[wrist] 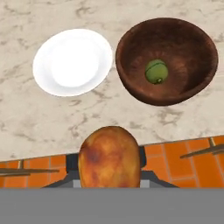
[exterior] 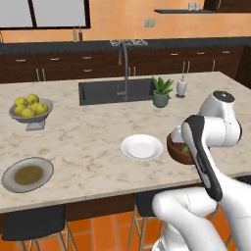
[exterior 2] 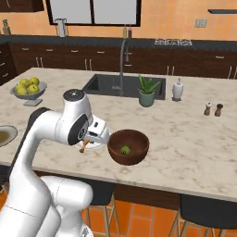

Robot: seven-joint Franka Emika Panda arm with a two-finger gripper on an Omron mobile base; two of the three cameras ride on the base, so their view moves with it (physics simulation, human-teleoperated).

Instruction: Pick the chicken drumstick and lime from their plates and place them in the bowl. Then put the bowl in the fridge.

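My gripper (wrist: 109, 175) is shut on the orange-brown chicken drumstick (wrist: 109, 155), which hangs over the counter's front edge, on the near side of the bowl and the white plate. In the right base view the gripper (exterior 2: 87, 140) shows at the end of the arm with the drumstick's tip (exterior 2: 83, 147) poking out below it. The reddish-brown bowl (wrist: 131, 83) (exterior 2: 115, 150) (exterior: 174, 152) stands near the counter edge with the dark green lime (wrist: 156, 71) (exterior 2: 125, 150) inside it. The white plate (wrist: 72, 61) (exterior: 141, 147) beside it is bare. The grey plate (exterior: 28, 174) with a brownish centre lies far left. The fridge is out of view.
A grey footed bowl of yellow-green apples (exterior: 30, 110) (exterior 2: 28, 90) stands at the left. The sink (exterior: 115, 90), a potted plant (exterior: 162, 91) and a soap dispenser (exterior: 182, 87) are behind. Two shakers (exterior 2: 213, 109) stand at the right. Stools (exterior: 34, 223) sit under the counter edge.
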